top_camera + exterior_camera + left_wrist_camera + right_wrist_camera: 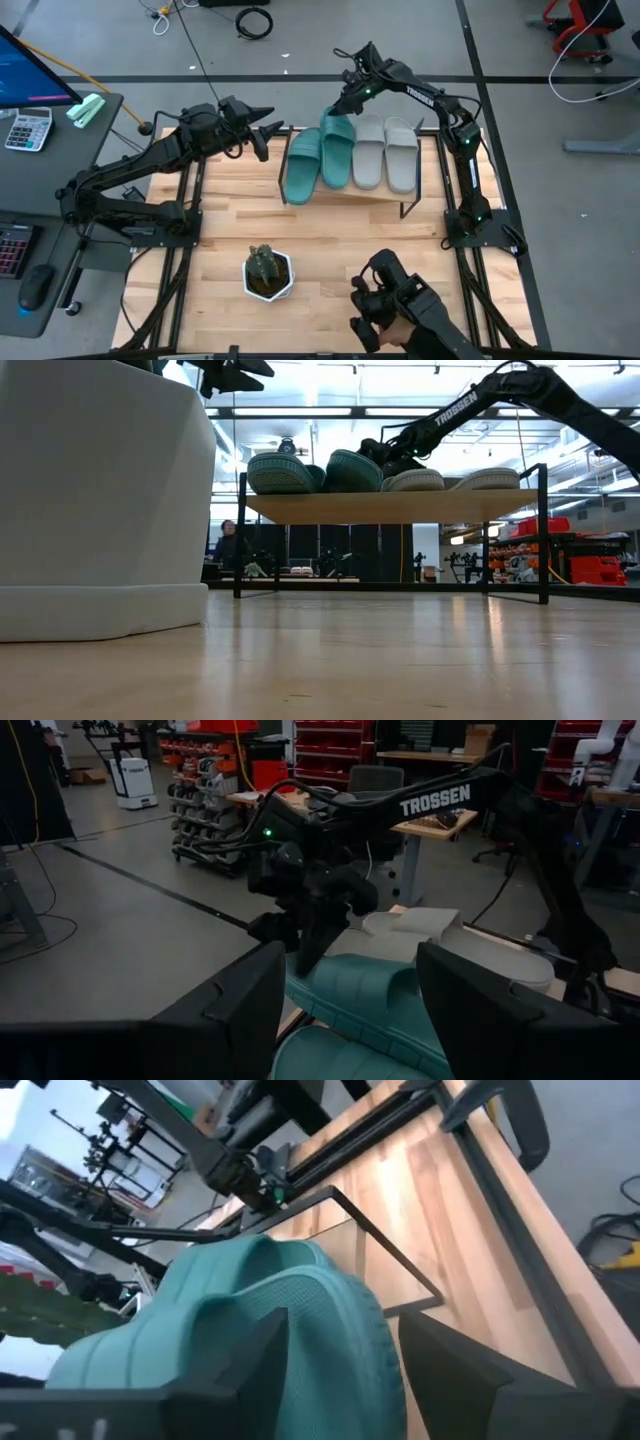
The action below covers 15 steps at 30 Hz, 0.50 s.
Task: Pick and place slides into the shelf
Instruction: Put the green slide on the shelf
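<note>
Four slides lie side by side, soles down, on the shelf (372, 195) (400, 508): two teal ones (303, 165) (337, 150) and two light grey ones (368, 150) (402, 152). My right gripper (343, 100) (345, 1340) is open at the far end of the second teal slide (300, 1310), one finger over it and one beyond its edge. My left gripper (268, 135) (350, 980) hangs open above the table's far left part, beside the shelf's left end, holding nothing. My right gripper comes slanting down from the far side at the far end (370, 1350) of the second teal slide, with its fingers on either side of that edge. Whether the fingers touch it I cannot tell. The slide lies flat on the shelf.
A small cactus in a white pot (268, 272) (100, 500) stands near the table's near edge. A person's hand with a dark device (395, 300) reaches over the near right part. Bare wood lies between the pot and the shelf's black legs (240, 540).
</note>
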Motion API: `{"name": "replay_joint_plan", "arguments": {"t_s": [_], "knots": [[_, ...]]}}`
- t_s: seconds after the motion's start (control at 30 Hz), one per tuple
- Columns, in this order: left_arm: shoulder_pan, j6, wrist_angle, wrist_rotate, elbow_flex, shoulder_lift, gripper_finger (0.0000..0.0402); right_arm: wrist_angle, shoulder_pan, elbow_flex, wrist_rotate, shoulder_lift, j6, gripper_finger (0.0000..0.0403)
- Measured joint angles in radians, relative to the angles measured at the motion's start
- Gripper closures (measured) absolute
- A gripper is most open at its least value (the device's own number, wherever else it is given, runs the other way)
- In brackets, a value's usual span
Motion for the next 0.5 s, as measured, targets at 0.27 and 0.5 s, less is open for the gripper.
{"name": "replay_joint_plan", "arguments": {"t_s": [0.27, 0.5], "knots": [[0.0, 0.005, -0.001, 0.0, 0.0, 0.0, 0.0171, 0.0, -0.002, 0.0, -0.048, 0.0, 0.014, 0.0339], [0.01, 0.014, -0.007, 0.0, 0.0, 0.0, 0.0171, -0.003, -0.005, 0.0, -0.038, 0.0, 0.04, 0.0361]]}}
